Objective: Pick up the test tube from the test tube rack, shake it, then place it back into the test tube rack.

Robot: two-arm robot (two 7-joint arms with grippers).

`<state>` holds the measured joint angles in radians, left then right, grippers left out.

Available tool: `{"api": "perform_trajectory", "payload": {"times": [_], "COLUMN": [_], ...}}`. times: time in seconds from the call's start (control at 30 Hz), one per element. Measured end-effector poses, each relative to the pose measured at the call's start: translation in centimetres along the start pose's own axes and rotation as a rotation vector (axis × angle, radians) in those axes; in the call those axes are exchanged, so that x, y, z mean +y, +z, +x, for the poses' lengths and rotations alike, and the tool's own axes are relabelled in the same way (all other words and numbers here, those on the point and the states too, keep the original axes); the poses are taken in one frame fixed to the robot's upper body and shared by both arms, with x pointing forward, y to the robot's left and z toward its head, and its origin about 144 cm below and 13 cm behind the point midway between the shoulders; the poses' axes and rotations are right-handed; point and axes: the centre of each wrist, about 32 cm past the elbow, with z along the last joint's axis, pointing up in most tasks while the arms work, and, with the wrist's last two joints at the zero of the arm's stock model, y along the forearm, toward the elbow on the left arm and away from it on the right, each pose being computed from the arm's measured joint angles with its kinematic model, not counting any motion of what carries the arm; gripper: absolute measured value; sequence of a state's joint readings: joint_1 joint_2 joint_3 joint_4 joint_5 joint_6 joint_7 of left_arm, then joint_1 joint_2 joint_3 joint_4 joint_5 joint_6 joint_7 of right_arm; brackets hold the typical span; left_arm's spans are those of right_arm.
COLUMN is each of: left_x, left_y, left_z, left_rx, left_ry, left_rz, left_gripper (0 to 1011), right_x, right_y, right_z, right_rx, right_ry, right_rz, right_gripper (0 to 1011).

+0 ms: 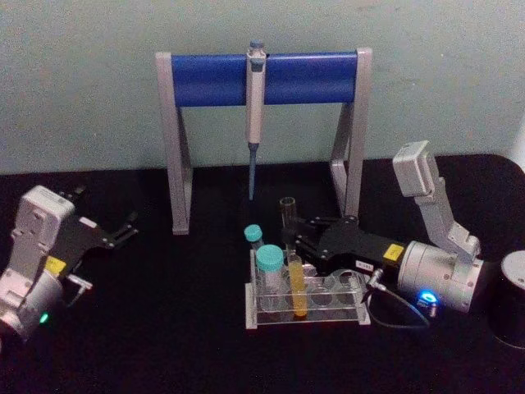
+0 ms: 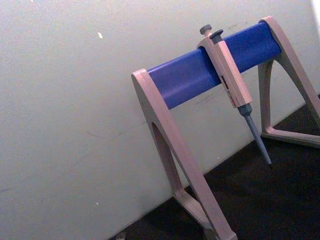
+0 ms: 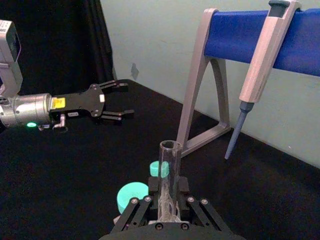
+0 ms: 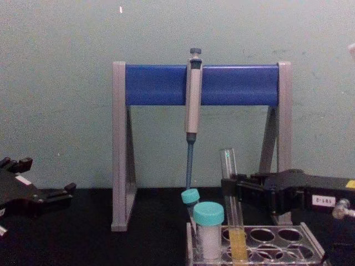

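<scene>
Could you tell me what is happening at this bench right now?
The right gripper is at the upper part of the test tube, which stands upright in the test tube rack with yellow liquid in its lower part. The tube is not yet lifted. The left gripper hangs open off to the left, holding nothing. A pipette hangs on the stand behind.

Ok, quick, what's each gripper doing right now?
Left gripper: open, holding nothing.
Right gripper: closed on the test tube standing in the test tube rack.
</scene>
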<state>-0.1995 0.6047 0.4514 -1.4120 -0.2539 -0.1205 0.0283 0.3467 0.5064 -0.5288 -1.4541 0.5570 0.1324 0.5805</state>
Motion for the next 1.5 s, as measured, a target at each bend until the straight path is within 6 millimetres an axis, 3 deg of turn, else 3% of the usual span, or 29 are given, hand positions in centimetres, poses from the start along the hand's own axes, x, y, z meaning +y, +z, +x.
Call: {"api": "perform_trajectory", "payload": {"times": [0.53, 1.17, 1.5], "left_x": [0.0, 0.0, 0.0], "left_y": [0.0, 0.0, 0.0], "left_z": [0.0, 0.0, 0.0], "left_rx": [0.0, 0.0, 0.0], "left_ry": [0.0, 0.0, 0.0], "left_rz": [0.0, 0.0, 0.0], "left_gripper": [1001, 1001, 1001], "right_x": [-0.2, -1.9, -2.7], "right_y": [-0.2, -1.6, -0.5], "right_z": [-0.1, -2.0, -2.4], "right_rx": [-0.006, -0.058, -0.094], "right_ry": [0.001, -0.01, -0.022], "right_rz": [0.012, 0.13, 0.166], "right_gripper": [229, 228, 228]}}
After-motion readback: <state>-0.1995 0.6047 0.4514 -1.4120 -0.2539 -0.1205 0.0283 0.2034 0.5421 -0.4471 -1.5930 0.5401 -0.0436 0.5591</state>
